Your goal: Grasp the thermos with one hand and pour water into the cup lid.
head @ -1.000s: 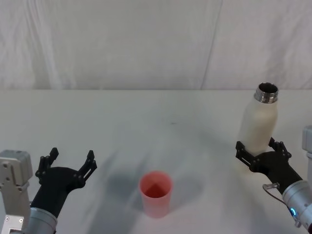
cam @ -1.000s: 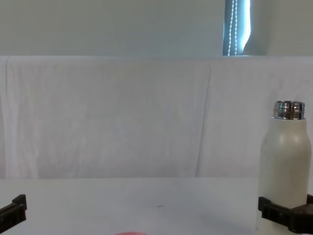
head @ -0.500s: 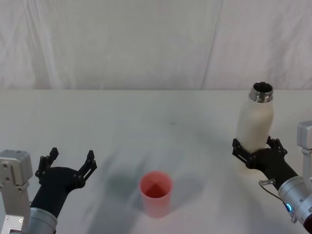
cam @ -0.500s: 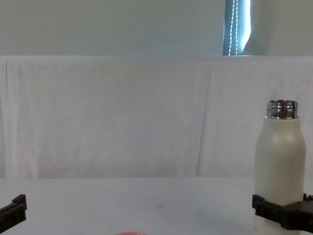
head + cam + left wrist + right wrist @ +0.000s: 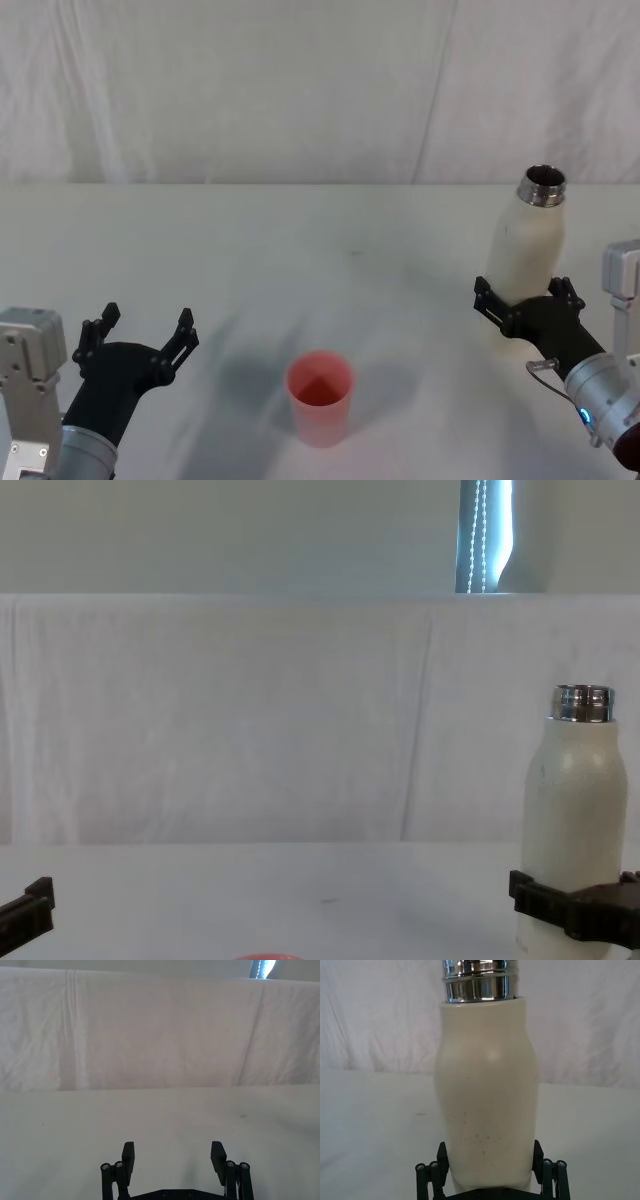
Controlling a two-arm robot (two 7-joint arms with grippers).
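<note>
The cream-white thermos point(image 5: 528, 243) stands upright at the table's right, its steel neck open at the top. My right gripper point(image 5: 524, 293) is open around its lower body, one black finger on each side. In the right wrist view the thermos point(image 5: 487, 1095) sits between the jaws of the right gripper point(image 5: 490, 1152). From the chest view the thermos point(image 5: 575, 820) and the right gripper point(image 5: 575, 908) are at the far right. The pinkish-red cup lid stands at the table's front centre; its top edge point(image 5: 267, 957) just shows. My left gripper point(image 5: 140, 335) rests open at the front left, holding nothing.
The white table point(image 5: 300, 250) runs back to a white cloth backdrop point(image 5: 300, 90). Bare tabletop lies between the thermos and the cup lid. In the left wrist view the open left gripper point(image 5: 173, 1152) faces bare table.
My right gripper and the thermos have shifted slightly left, toward the table's middle. The left arm and the cup lid have not moved.
</note>
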